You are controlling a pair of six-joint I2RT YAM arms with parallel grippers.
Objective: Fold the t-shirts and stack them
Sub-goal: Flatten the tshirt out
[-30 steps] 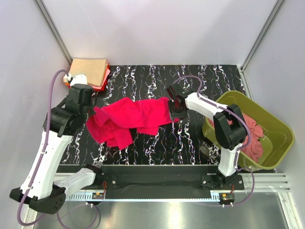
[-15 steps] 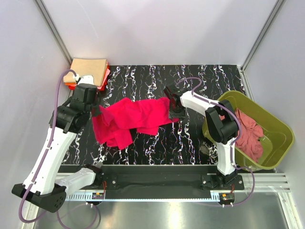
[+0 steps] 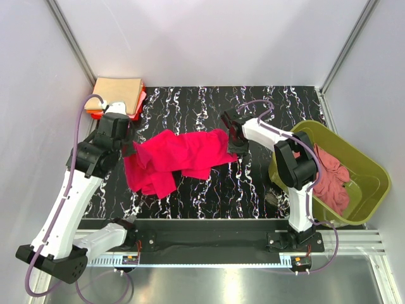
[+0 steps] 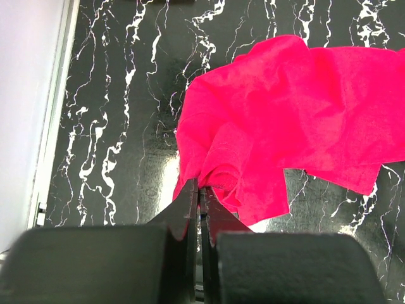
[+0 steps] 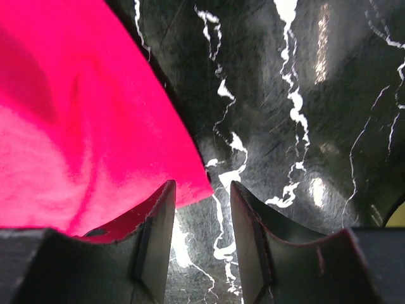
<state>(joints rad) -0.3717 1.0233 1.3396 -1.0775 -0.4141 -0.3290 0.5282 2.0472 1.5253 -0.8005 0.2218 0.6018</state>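
Tub (image 3: 362, 180): near right, with a rose shirt (image 3: 329, 180) heaped inside, untouched. Risk: the right arm's elbow stands close over the rim, and a wide swing could knock it.

Left claw (image 4: 201, 190): clamped tight on a bunched fold at the left end of the red shirt (image 3: 180, 158), with cloth spilling from the tips. Risk: it grips a wad, not a hem or shoulder. A pull from here would likely draw the cloth into a rope instead of a flat sheet.

Red shirt: mid-table, crumpled, lying between the two claws, with a flap sagging toward the near edge. Risk: the left side is doubled over, so a fold made now would trap wrinkles and later sit lopsided on the stack.

Right claw (image 5: 202, 185): half-wide and low over the table (image 3: 253, 183) at the shirt's right corner, holding nothing that I can see. The corner tip lies between the fingers, and the gap shows mostly bare table. Risk: closing here may catch only a sliver or nothing. The corner would then slip free and the left claw's pull would drag the whole shirt leftward.

Stack (image 3: 118, 94): far left corner, a tan square on top with orange-red and pink edges beneath, apart from the red shirt. Risk: the left arm stands just beside it, and a backward swing could nudge the pile askew.
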